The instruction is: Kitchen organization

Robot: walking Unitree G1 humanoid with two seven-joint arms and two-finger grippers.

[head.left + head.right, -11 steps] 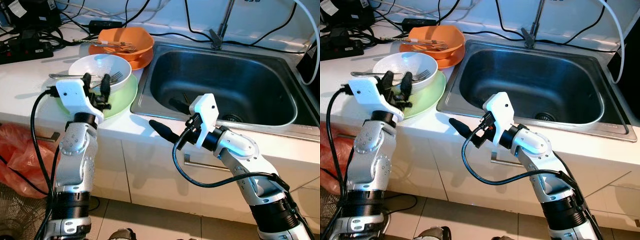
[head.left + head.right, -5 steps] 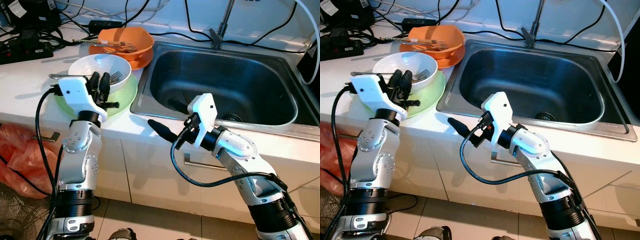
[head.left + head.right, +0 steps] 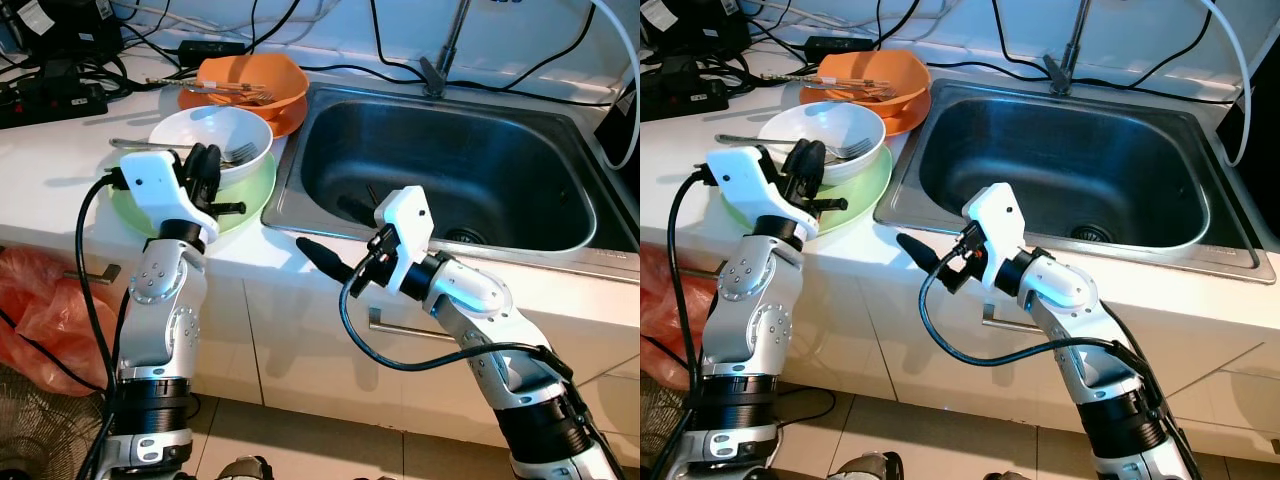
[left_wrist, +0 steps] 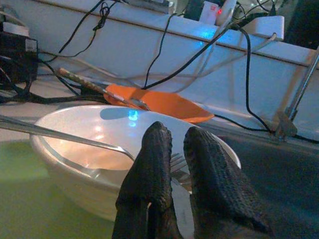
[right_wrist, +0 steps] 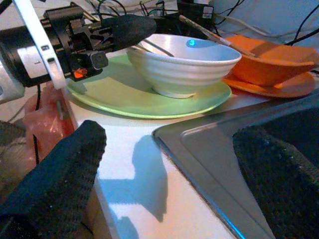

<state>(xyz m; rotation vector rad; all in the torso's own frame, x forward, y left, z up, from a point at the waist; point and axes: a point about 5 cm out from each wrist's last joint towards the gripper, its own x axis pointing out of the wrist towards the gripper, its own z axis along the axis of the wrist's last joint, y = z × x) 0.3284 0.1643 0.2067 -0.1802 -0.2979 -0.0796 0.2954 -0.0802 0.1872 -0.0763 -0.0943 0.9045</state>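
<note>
A white bowl (image 3: 215,135) with a fork (image 3: 150,143) in it sits on a green plate (image 3: 248,192) on the white counter, left of the sink. My left gripper (image 3: 205,165) is at the bowl's near rim with its fingers (image 4: 154,164) pressed together. I cannot tell whether they pinch the rim or the fork tines. Behind it, an orange bowl (image 3: 255,78) holding cutlery rests on an orange plate (image 3: 285,118). My right gripper (image 3: 335,235) hovers open over the sink's front left corner, with nothing between its fingers (image 5: 65,164).
The steel sink (image 3: 450,170) takes up the right side, with a tap (image 3: 440,60) behind it. Black cables and a power strip (image 3: 50,90) lie at the back left. A red plastic bag (image 3: 30,300) hangs below the counter edge.
My left gripper's fingers have closed and moved in to the bowl's rim. The white bowl and its fork have slid a little to the right on the green plate. The right arm has hardly moved.
</note>
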